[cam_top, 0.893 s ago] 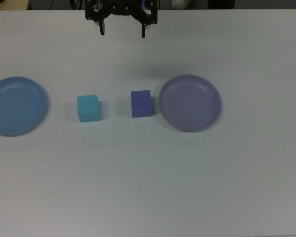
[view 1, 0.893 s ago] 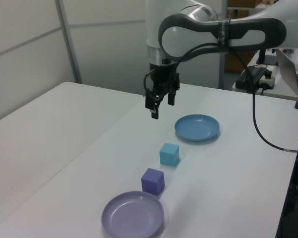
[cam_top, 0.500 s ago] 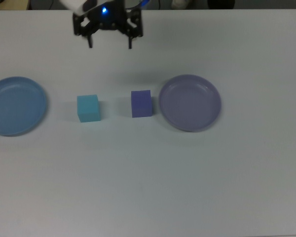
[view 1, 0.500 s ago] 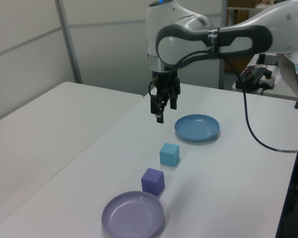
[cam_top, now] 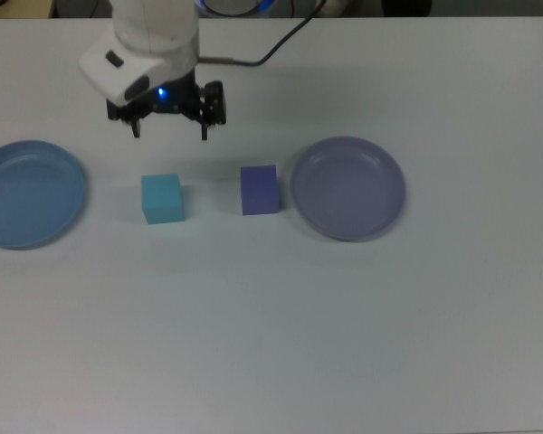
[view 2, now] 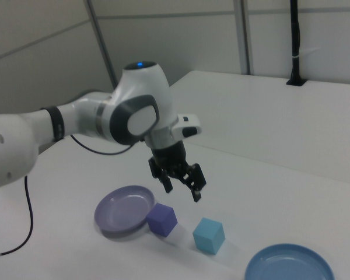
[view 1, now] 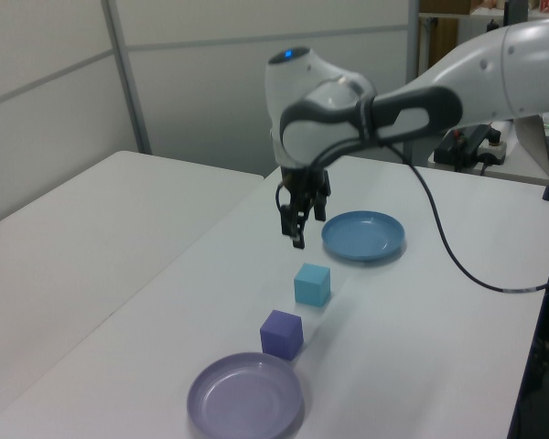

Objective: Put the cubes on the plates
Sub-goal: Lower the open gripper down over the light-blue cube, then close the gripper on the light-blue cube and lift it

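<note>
A light cyan cube (cam_top: 162, 198) (view 1: 312, 283) (view 2: 209, 235) and an indigo cube (cam_top: 260, 189) (view 1: 282, 334) (view 2: 161, 220) rest side by side on the white table, between a light blue plate (cam_top: 27, 193) (view 1: 363, 235) (view 2: 289, 270) and a lavender plate (cam_top: 348, 187) (view 1: 245, 395) (view 2: 122, 209). Both plates hold nothing. My gripper (cam_top: 170, 132) (view 1: 298, 230) (view 2: 182, 190) hangs open above the table, a little behind the cyan cube in the top view, with nothing between its fingers.
The white table (cam_top: 281, 325) spreads wide around the row of objects. A black cable (view 1: 457, 238) trails from the arm over the table's right side in the left view. A second table (view 1: 82, 229) stands to the left view's left.
The gripper has travelled leftward and nearer in the top view, dropping lower toward the cyan cube. Its fingers stay open. Cubes and plates have not moved.
</note>
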Tool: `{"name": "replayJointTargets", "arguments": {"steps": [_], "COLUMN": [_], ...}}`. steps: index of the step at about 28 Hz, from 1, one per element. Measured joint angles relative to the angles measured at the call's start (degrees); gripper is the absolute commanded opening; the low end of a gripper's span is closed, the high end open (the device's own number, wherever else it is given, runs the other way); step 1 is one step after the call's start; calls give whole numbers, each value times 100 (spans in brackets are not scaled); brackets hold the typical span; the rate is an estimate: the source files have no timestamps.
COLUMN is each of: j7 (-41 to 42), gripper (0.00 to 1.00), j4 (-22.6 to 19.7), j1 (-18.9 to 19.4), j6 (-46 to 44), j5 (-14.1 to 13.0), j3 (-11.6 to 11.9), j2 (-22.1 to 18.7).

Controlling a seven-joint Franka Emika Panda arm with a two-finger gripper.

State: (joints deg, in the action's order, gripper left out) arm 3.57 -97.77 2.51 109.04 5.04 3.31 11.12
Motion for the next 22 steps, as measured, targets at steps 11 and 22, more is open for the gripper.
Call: {"name": "replayJointTargets", "arguments": {"steps": [11,22], "j7": [-315,-762], "gripper": [100,100], "j4": [-298,-301], "j1": [-147,-257], "j6": [951,1685], "j5": [653,1183], "j3": [7,4], "j2": [659,1320]}}
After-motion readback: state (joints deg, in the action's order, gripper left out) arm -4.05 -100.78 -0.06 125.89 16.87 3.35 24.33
